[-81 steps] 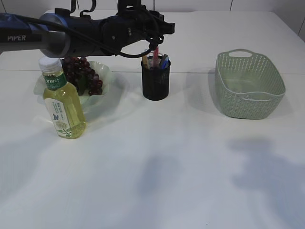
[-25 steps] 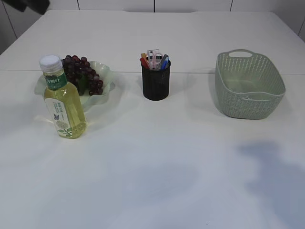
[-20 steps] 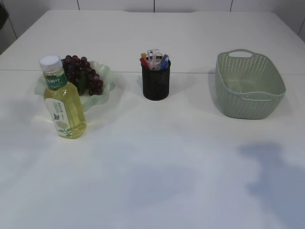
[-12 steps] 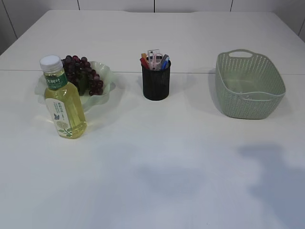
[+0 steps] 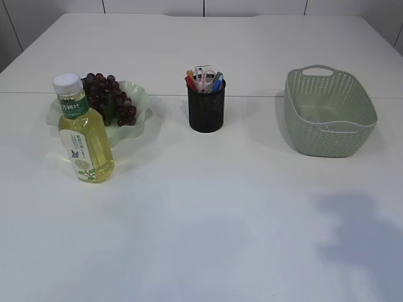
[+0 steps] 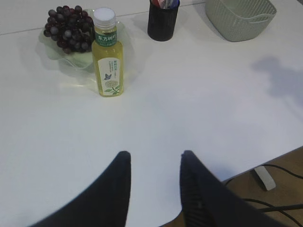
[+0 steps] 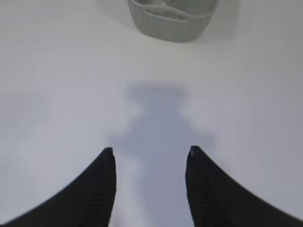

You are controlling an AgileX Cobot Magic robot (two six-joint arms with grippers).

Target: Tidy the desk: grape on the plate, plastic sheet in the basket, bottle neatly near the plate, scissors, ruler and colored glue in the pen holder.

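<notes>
A bunch of dark grape (image 5: 107, 97) lies on the pale green plate (image 5: 140, 104) at the back left. The bottle (image 5: 85, 135) of yellow drink stands upright just in front of the plate. The black mesh pen holder (image 5: 206, 107) holds pink scissors (image 5: 203, 75) and several colored sticks; I cannot pick out the ruler. The green basket (image 5: 329, 113) sits at the right, and I cannot make out the plastic sheet in it. Neither arm shows in the exterior view. My left gripper (image 6: 155, 153) hangs open over bare table near its front edge. My right gripper (image 7: 150, 150) is open and holds nothing, short of the basket (image 7: 170, 21).
In the left wrist view the table's front edge runs at the lower right, with floor and cables (image 6: 270, 189) beyond. White tabletop stretches between the grippers and the objects. A shadow of the right arm falls on the table (image 5: 359, 220).
The left arm, which reached over the pen holder earlier, has pulled away to the upper left and left the exterior view. The objects have not moved.
</notes>
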